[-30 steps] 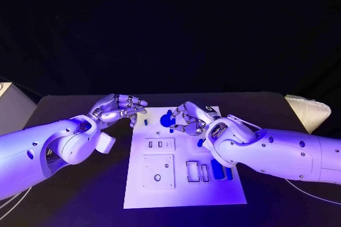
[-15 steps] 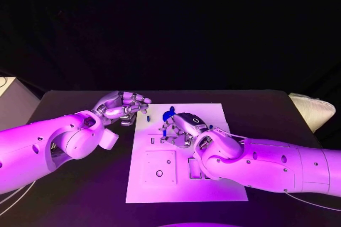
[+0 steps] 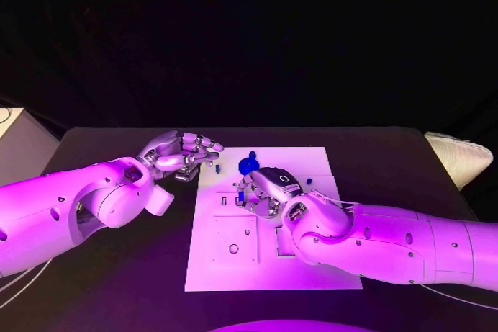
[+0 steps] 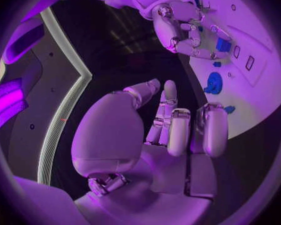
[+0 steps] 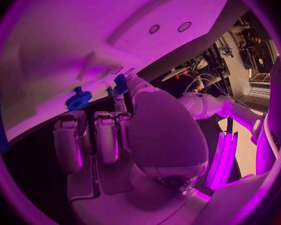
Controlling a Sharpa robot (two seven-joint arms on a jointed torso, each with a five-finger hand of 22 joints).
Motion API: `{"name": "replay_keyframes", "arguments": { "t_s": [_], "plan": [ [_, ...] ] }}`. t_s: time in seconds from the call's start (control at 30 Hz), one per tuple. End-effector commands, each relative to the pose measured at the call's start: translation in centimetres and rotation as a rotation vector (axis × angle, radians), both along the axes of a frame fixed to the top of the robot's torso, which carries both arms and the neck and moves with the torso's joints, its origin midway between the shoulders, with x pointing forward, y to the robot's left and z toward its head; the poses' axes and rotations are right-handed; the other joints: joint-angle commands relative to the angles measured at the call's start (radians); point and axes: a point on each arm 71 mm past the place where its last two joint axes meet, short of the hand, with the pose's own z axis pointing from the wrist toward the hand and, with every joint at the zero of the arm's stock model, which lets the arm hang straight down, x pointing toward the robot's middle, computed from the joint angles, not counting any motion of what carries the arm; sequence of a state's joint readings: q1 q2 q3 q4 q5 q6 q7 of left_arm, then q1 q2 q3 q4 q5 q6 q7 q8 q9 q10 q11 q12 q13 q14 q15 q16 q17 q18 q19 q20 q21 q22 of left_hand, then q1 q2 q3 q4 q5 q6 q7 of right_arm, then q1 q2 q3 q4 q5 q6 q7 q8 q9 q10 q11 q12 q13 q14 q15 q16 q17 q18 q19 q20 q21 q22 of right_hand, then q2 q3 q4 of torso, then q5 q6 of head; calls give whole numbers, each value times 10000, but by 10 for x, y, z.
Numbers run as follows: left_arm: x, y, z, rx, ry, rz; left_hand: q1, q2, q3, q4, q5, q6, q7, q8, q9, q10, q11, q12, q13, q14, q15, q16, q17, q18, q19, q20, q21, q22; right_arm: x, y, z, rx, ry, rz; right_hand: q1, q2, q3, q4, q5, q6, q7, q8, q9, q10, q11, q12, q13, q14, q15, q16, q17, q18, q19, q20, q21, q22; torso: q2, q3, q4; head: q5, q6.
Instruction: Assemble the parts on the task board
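**Two robot hands meet at the far end of the task board**

Two robot hands work over the white task board (image 3: 272,271), which lies in the middle of the black desk (image 3: 114,274). The right robot hand (image 3: 265,190) reaches over the board's upper half and pinches a small blue part (image 3: 241,196) between its fingertips, just above the row of small slots; the wrist views show the blue piece at the tips, though how it sits in the grip is hard to make out. The right forearm covers much of the board's right side, hiding the recesses beneath it. The left robot hand (image 3: 183,155) hangs off the board's far-left corner, fingers curled inward; whether anything lies within them cannot be told. A tiny blue part (image 3: 217,168) lies at the board's edge just beside those fingertips. A round blue part (image 3: 248,164) with a knob stands near the far edge, between the two hands. Another small blue piece (image 3: 308,181) peeks out by the right wrist. The board's near-left area, with its square plate (image 3: 232,238), lies uncovered, and open desk stretches on both sides of the board.
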State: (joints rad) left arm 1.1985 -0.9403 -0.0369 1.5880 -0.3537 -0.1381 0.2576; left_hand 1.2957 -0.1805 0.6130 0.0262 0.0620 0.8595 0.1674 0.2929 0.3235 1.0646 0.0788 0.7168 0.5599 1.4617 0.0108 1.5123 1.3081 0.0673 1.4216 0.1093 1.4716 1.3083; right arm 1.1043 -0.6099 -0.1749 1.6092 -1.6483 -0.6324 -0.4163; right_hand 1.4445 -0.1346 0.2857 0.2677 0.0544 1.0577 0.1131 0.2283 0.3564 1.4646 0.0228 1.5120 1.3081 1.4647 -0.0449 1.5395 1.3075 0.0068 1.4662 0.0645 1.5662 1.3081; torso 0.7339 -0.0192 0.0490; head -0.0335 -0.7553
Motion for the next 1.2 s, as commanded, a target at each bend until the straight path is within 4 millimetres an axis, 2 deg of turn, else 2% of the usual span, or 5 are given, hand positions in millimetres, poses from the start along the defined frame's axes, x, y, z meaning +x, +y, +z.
{"name": "replay_keyframes", "arguments": {
  "t_s": [0.03, 0.3, 0.53, 1.2],
  "plan": [
    [-1, -2, 0, 205, -6, -201, -96, -8, 67, -20, -23, -34, -17, 65, 16, -106, -9, 59, 34, 699, 2, 49, 1802, -179, 70, 1, 50, 354, -1, 1, -1, -322, -238, 63, -36, -68, 43, 27, 69, 210, -213, 52, 281, 693, -82, 40, 2213, 900, -73, -3, 1957, -68, 1046, -92, 46, 2627, -5, -6, 5, -6, -51],
    [-1, -1, -1, 233, -1, -176, -101, -13, 81, -19, -23, -49, -13, 64, 16, -174, -3, 73, 50, 667, 6, 5, 1739, -173, 51, 3, 40, 327, -1, -1, -6, -461, -206, 4, -56, -93, 43, 33, 75, 206, -211, 60, 281, 693, -82, 39, 2212, 899, -73, -5, 1952, -68, 1046, -94, 46, 2627, -12, -6, -8, -1, -95],
    [-1, -1, -1, 234, 18, -211, -101, -13, 81, -19, -23, -49, -13, 64, 16, -174, -3, 73, 50, 667, 6, 5, 1739, -173, 51, 3, 40, 327, 0, -1, -9, -539, -180, -34, -87, -122, 42, 46, 75, 200, -208, 70, 282, 690, -79, 33, 2208, 897, -73, -11, 1940, -68, 1046, -96, 46, 2627, -17, -11, 12, -5, -121],
    [0, -1, -2, 257, 104, -306, -101, -11, 90, -18, -23, -57, -10, 63, 17, -200, -1, 79, 55, 662, 8, -1, 1732, -170, 40, 5, 34, 312, 2, -2, -13, -626, -134, -108, -425, -433, -43, 176, 26, -42, -113, 70, 239, 604, -3, -98, 2120, 892, -19, -30, 1910, -68, 1046, -67, 46, 2627, -19, -10, 0, -7, -173]
  ]
}}
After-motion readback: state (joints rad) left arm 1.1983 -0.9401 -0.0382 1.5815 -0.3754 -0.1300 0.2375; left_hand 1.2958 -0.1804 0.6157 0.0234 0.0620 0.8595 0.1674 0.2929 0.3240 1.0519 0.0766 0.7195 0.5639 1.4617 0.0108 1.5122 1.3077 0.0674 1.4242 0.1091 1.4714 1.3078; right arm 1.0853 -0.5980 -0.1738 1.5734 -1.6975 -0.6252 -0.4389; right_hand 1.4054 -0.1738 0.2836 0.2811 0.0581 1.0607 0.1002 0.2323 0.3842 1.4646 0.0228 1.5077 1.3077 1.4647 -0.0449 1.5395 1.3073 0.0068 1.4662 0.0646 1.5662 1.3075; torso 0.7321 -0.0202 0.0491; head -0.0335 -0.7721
